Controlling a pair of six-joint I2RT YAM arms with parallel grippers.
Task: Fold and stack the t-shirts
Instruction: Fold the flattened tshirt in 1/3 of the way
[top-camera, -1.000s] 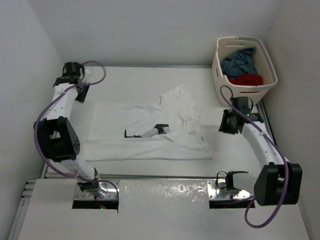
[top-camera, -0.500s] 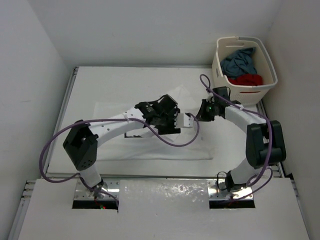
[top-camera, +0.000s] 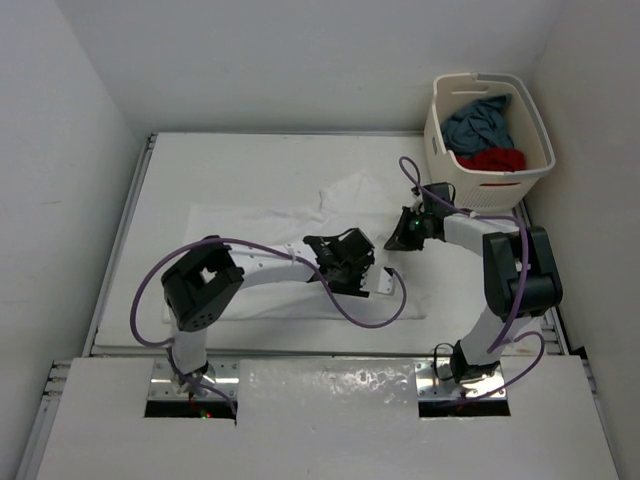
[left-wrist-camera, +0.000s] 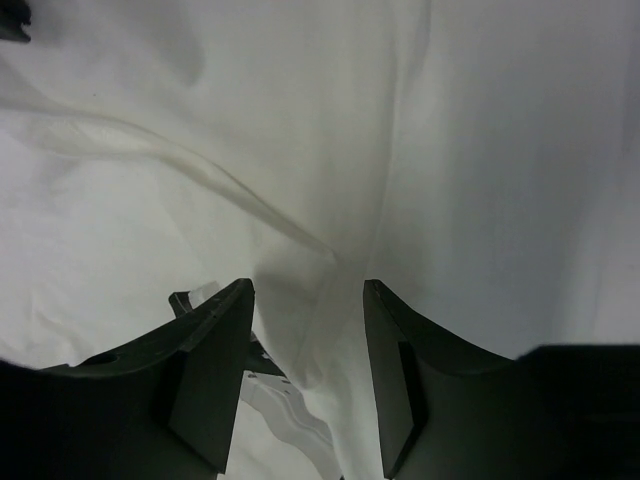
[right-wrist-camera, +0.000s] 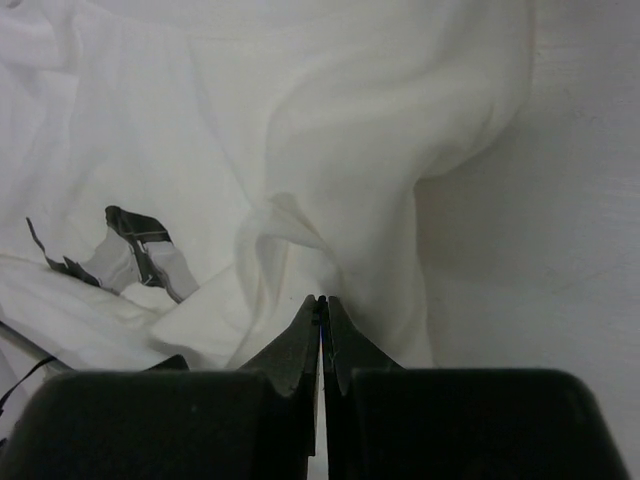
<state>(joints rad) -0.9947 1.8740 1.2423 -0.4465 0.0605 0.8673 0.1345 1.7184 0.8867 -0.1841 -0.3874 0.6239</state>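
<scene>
white t-shirt (top-camera: 255, 225): soft matt creased cloth; laundry basket (top-camera: 478, 190): smooth cream plastic.

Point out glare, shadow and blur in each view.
Top view: glare on the shiny front panel; white shirt barely separates from the white table. Left wrist: left hand dark, its shadow on the shirt. Right wrist: right hand black and soft-edged.

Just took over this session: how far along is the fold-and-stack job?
Nothing looks folded or stacked yet. In hand: the white t-shirt lies rumpled on the table, left end effector open astride a ridge of it, right end effector shut at a fold. Remaining: the red t-shirt and blue-grey t-shirt sit in the basket.
</scene>
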